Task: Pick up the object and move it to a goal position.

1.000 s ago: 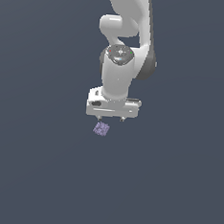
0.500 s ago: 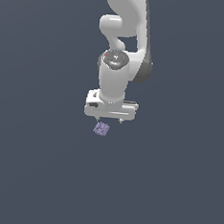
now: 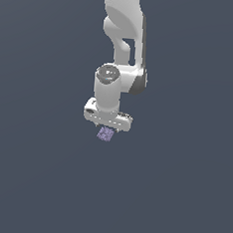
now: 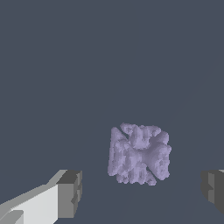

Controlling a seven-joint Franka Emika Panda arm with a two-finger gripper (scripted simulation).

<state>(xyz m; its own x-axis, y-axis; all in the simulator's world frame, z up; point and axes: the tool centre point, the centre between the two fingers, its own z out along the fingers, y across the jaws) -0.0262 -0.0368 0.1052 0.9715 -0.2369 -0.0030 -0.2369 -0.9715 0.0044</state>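
The object [image 3: 106, 134] is a small lumpy pale-purple clump on the dark grey floor, just below the white hand in the exterior view. In the wrist view the object [image 4: 139, 154] lies between the two grey fingertips [image 4: 70, 192], apart from both. My gripper [image 4: 142, 192] is open and empty, with its jaws spread wider than the clump. In the exterior view the gripper [image 3: 108, 124] hangs straight above the object, and the fingertips show just under the hand.
The white arm [image 3: 123, 34] rises behind the gripper toward the top of the exterior view. A plain dark grey floor [image 3: 43, 182] lies all around.
The arm's wrist has turned and the hand now sits tilted in the exterior view. The gripper stays above the object, which has not moved.
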